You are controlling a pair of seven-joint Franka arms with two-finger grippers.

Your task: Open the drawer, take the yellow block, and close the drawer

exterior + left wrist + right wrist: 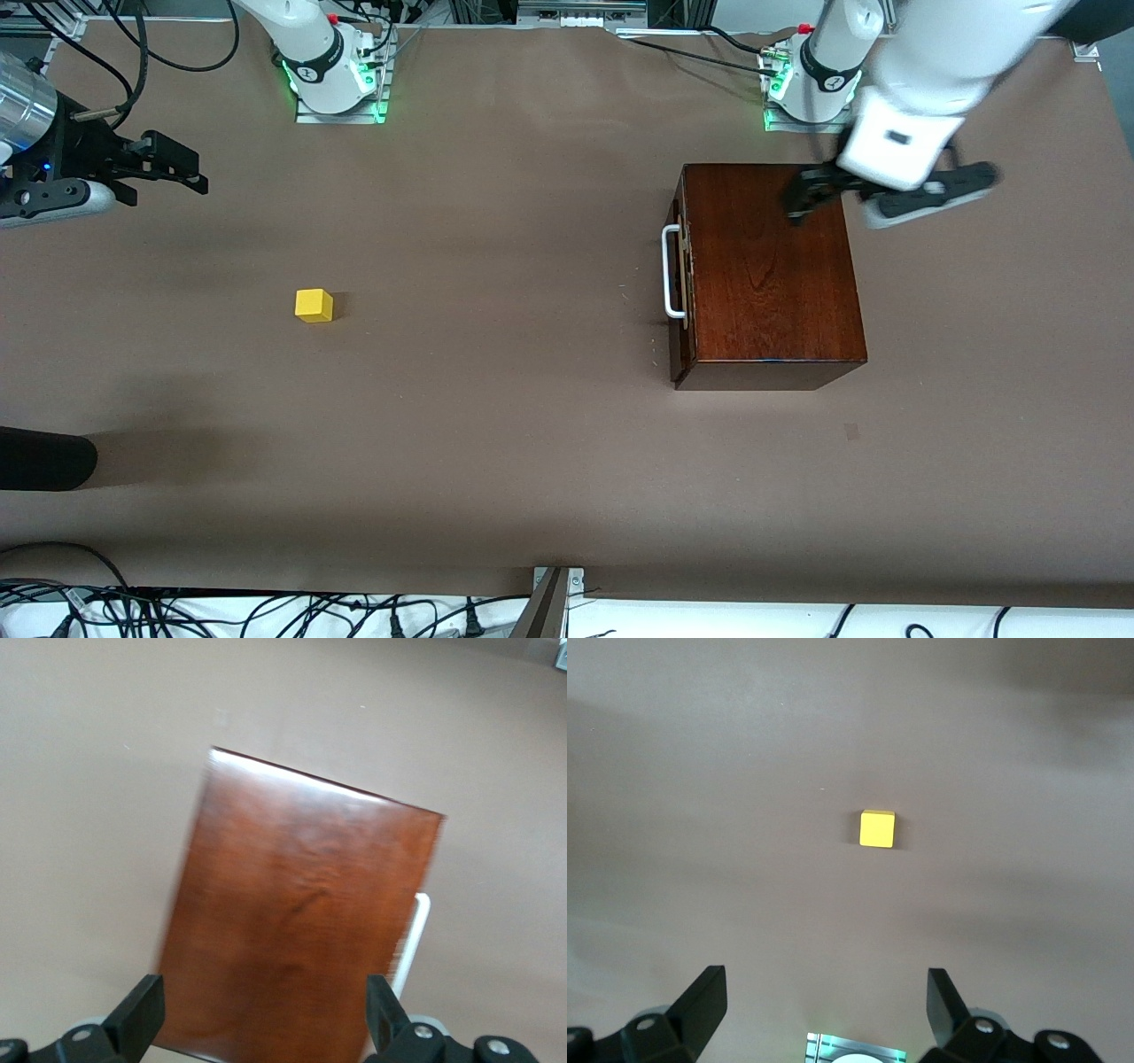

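Left gripper [802, 197] hangs wide open and empty over the box [769, 275] top, near its base. Drawer [683, 279] sits shut, handle [671, 271] facing the right arm's end. Block [314, 305] lies on the table there, well apart; right gripper [173, 168], also open, waits closer to it.

The block [314, 305] sits alone on bare table [532, 443] toward the right arm's end, open to a gripper from above and every side. The box [769, 275], toward the left arm's end, is the one tall obstacle. Its drawer [680, 292] is shut, the handle [671, 271] facing open table, and the spread left gripper [802, 202] hangs over the lid.
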